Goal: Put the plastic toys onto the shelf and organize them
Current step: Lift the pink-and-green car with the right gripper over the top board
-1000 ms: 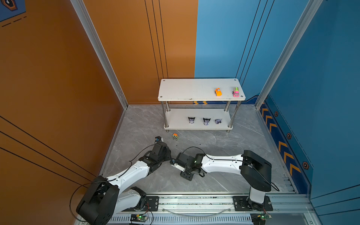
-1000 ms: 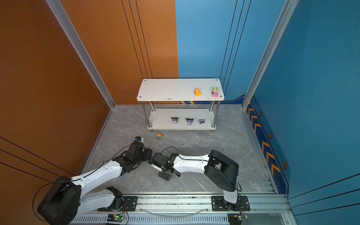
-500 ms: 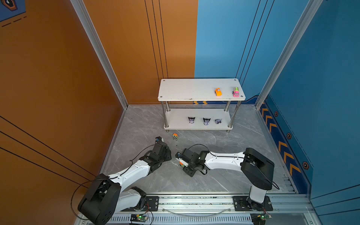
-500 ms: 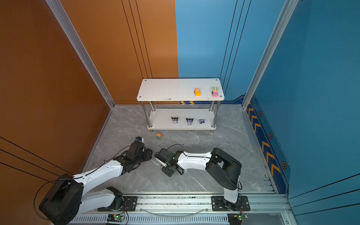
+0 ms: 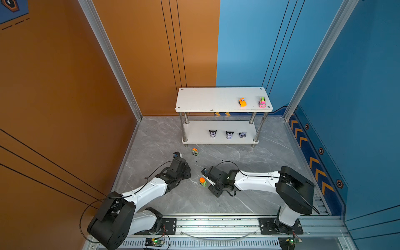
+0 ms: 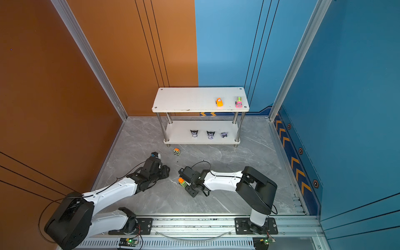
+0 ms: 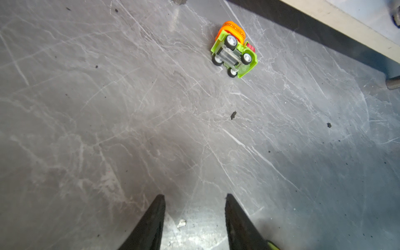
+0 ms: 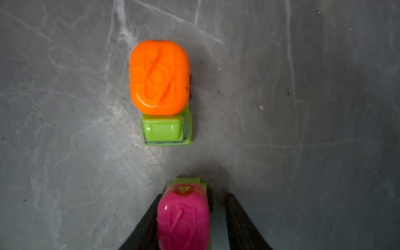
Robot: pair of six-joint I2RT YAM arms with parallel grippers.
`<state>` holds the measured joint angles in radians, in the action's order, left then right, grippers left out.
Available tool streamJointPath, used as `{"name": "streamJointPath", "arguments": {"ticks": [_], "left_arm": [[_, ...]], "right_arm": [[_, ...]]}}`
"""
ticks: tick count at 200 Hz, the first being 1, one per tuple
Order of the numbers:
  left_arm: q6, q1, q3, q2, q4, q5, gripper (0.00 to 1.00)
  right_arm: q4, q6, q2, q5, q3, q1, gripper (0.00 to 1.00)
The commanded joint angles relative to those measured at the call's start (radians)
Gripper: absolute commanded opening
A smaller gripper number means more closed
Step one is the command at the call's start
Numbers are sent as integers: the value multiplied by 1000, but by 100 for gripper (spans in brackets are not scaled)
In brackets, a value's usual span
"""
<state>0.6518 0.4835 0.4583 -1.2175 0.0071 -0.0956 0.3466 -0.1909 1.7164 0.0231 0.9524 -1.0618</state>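
Note:
The white two-tier shelf (image 5: 207, 100) (image 6: 186, 99) stands at the back. On its top board are an orange car (image 5: 242, 102) and a pink-and-green car (image 5: 262, 102). Three black-and-lilac figurines (image 5: 229, 134) line the lower board. A green-and-orange car (image 5: 195, 151) (image 7: 234, 50) lies overturned on the floor, ahead of my empty, open left gripper (image 7: 194, 195). My right gripper (image 8: 194, 194) (image 5: 206, 179) is open around a pink car (image 8: 183, 218); one finger is against it and a gap shows at the other. An orange-and-green car (image 8: 160, 91) (image 5: 202, 181) sits just beyond.
The grey marble floor (image 5: 249, 155) is boxed in by orange walls on the left and blue walls on the right. The arms' base rail (image 5: 216, 225) runs along the front edge. The shelf's chrome posts (image 5: 184, 129) stand near the overturned car.
The right arm has shifted a little, its elbow swinging to the right, and the gripper stays by the orange-and-green car. The left arm has barely moved.

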Motion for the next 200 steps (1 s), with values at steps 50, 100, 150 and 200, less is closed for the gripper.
{"name": "streamJointPath", "arguments": {"ticks": [50, 100, 150, 200], "left_arm": [[-13, -9, 25, -5, 0, 26, 47], [-13, -9, 16, 19, -1, 18, 47], [-13, -9, -4, 64, -26, 10, 47], [-7, -10, -39, 143, -58, -8, 47]], "right_arm": [[98, -44, -55, 83, 39, 9, 20], [429, 12, -138, 340, 366, 60, 9], [536, 63, -150, 433, 786, 180, 9], [572, 47, 14, 359, 1183, 354, 9]]}}
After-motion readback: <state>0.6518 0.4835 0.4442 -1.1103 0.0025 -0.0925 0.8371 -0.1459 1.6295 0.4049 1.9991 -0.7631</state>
